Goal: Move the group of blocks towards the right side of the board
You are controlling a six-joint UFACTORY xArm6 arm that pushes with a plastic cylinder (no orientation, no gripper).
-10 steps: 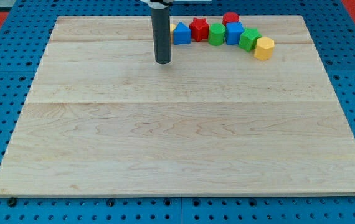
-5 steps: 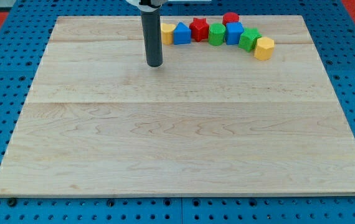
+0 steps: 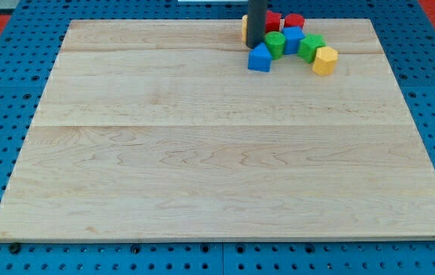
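The group of blocks sits at the view's top, right of centre, on the wooden board [image 3: 202, 153]. My tip [image 3: 255, 46] stands at the group's left end. It is just above a blue triangular block [image 3: 260, 59] and just left of a green block [image 3: 275, 44]. A yellow block [image 3: 244, 27] is partly hidden behind the rod. A red star [image 3: 272, 21] and a red cylinder [image 3: 294, 21] lie at the back. A blue cube [image 3: 292, 39], a second green block [image 3: 310, 47] and a yellow hexagonal block [image 3: 324, 59] follow to the right.
The board lies on a blue pegboard surface [image 3: 4, 92]. Red areas show at the view's top corners. The board's right edge [image 3: 408, 99] is about a hundred pixels right of the yellow hexagonal block.
My tip moved from left of the row to the right and up into its left end. The yellow block, blue triangular block and red star shifted right, and the group is more bunched.
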